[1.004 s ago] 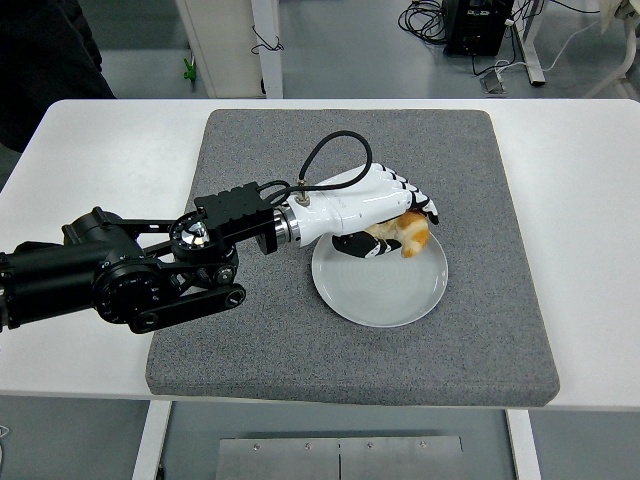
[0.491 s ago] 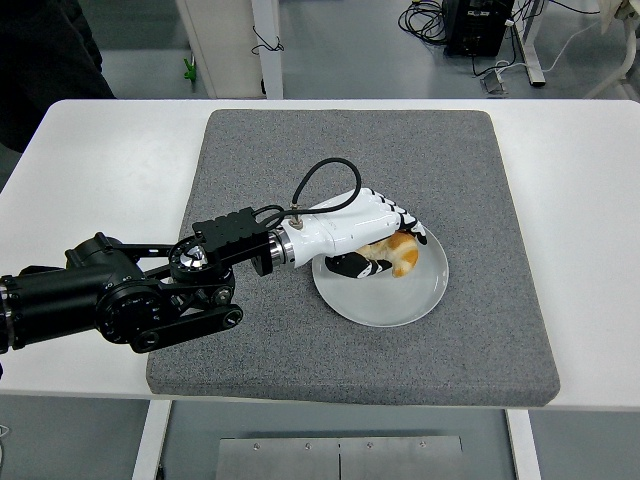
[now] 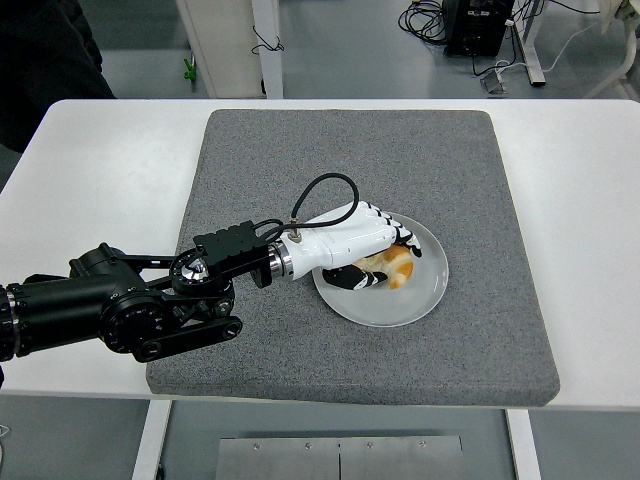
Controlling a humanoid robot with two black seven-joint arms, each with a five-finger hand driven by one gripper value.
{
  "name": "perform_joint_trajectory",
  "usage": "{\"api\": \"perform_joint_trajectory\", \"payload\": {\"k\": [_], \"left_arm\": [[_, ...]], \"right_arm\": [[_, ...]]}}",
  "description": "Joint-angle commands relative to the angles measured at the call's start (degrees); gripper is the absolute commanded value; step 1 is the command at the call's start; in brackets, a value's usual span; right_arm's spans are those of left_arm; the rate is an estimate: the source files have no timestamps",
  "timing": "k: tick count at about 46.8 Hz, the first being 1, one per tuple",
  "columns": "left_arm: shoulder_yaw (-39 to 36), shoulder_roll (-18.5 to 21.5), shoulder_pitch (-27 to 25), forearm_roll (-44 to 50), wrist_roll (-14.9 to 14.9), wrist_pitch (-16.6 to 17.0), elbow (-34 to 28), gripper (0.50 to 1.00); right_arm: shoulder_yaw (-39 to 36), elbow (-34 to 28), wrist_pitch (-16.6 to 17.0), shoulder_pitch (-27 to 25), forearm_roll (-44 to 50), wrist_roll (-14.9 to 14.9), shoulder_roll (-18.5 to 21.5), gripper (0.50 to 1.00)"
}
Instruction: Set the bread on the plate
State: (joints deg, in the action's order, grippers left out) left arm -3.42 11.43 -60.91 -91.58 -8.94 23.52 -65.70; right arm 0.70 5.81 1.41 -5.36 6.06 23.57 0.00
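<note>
A round white plate (image 3: pixel 415 297) lies on the grey mat (image 3: pixel 440 170), right of centre. My left hand (image 3: pixel 378 258), white with black fingertips, reaches over the plate from the left on a black arm. Its fingers are curled around a golden-brown piece of bread (image 3: pixel 398 267). The bread sits low over the plate's middle; I cannot tell whether it touches the plate. Most of the bread is hidden under the hand. The right arm is not in view.
The mat covers the middle of the white table (image 3: pixel 580 180). A black cable (image 3: pixel 318 190) loops up from the hand's wrist. A person's dark clothing (image 3: pixel 45 60) shows at the top left, behind the table.
The left hand has moved down and toward me with the bread, from the plate's far edge to low over its middle. The grip has stayed shut.
</note>
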Motion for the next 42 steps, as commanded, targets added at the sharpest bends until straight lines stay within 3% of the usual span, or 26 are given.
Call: {"api": "perform_joint_trajectory", "payload": {"k": [1,42], "left_arm": [[0.0,-0.1,0.0,0.0,0.0,0.0,0.1,0.616],[0.0,-4.7,2.2,0.3,0.0,1.2,4.8,0.631]], "right_arm": [[0.0,0.0,0.0,-0.1,0.0,0.0,0.0,1.000],[0.0,0.0,0.0,0.0,0.0,0.0,0.0,1.000]]}}
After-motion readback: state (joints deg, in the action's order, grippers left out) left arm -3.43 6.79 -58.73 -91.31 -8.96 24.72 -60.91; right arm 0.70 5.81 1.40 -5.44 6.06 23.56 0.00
